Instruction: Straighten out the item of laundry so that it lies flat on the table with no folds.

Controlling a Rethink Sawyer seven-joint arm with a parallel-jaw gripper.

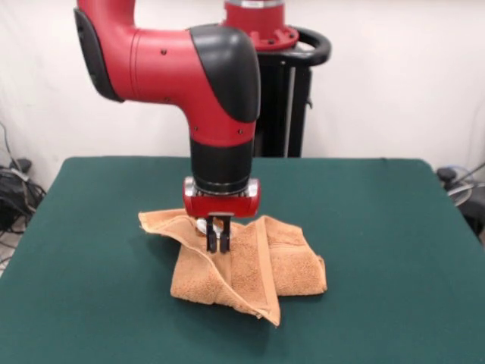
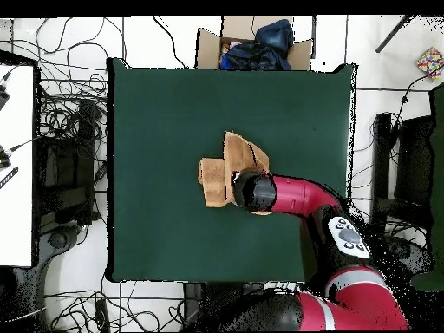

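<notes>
The folded towel [image 1: 250, 265] lies mid-table [image 1: 379, 227], the hand [image 1: 218, 244] directly above it.

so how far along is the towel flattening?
Nothing is finished: the towel is still bunched and folded over itself mid-table, one flap overlapping. In hand: the gripper is down on the upper fold, fingers close together, apparently pinching cloth. Left: pull the layers apart and spread it flat.
</notes>
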